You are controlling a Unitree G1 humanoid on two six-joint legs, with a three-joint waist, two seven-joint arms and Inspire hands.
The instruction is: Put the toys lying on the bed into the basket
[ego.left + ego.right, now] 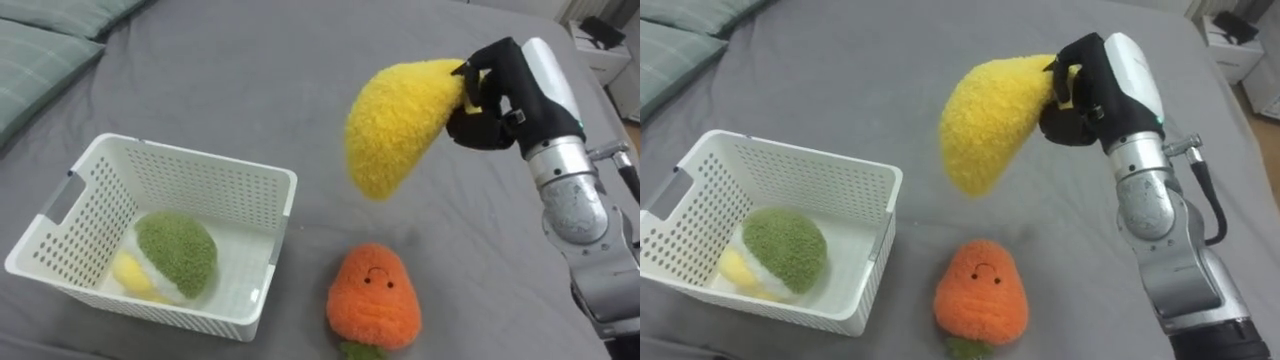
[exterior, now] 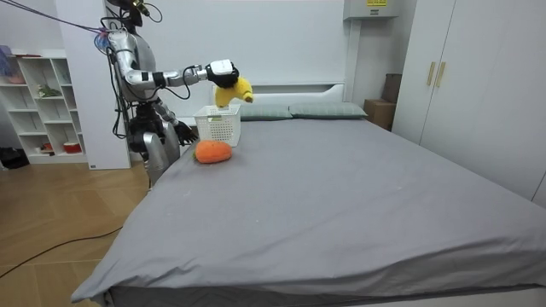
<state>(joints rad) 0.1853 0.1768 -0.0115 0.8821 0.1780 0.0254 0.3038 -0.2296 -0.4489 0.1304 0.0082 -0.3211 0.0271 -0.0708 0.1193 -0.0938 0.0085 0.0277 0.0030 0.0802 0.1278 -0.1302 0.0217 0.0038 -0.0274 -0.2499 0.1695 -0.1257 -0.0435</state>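
My right hand [image 1: 492,98] [image 1: 1085,92] is shut on a yellow plush toy [image 1: 398,124] [image 1: 990,120] and holds it in the air above the grey bed, to the right of the basket. An orange carrot plush [image 1: 373,296] [image 1: 981,293] with a small face lies on the bed below the held toy. The white slatted basket [image 1: 230,187] [image 1: 820,175] sits at the left and holds a green plush [image 1: 177,252] [image 1: 785,248] with a small yellow piece beside it. In the room view I stand at the bed's far corner, with the right hand [image 2: 221,71] holding the yellow toy [image 2: 234,90] above the bed.
Pillows [image 1: 45,50] lie at the upper left of the bed. A white shelf unit [image 2: 43,102] and wardrobes [image 2: 478,77] stand along the walls. The grey bedspread [image 1: 250,70] stretches wide around the basket.
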